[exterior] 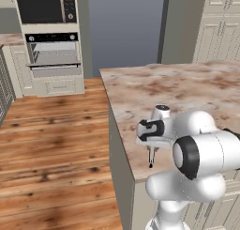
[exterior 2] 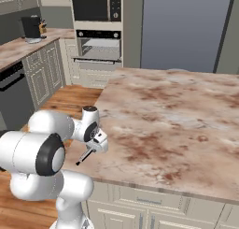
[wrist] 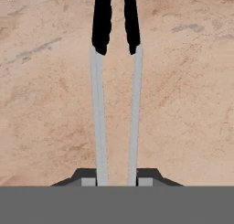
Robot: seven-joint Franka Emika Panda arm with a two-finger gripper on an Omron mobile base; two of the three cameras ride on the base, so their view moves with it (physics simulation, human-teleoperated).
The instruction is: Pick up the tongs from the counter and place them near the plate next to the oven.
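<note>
pointing dark ends away from gripper (wrist: 117,182): tongs (wrist: 116,104)

The gripper (exterior: 151,154) hangs over the counter (exterior: 187,93) near its front-left corner; tongs (exterior: 151,159) point down from it; the oven (exterior: 52,55) stands far left.

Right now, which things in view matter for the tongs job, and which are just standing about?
For the job:
- tongs, held between the gripper fingers, dark ends toward the counter
- counter under them
- oven across the floor

Just standing about:
- dark-windowed unit above the oven
- black coffee machine on the far counter
- wooden floor
</note>
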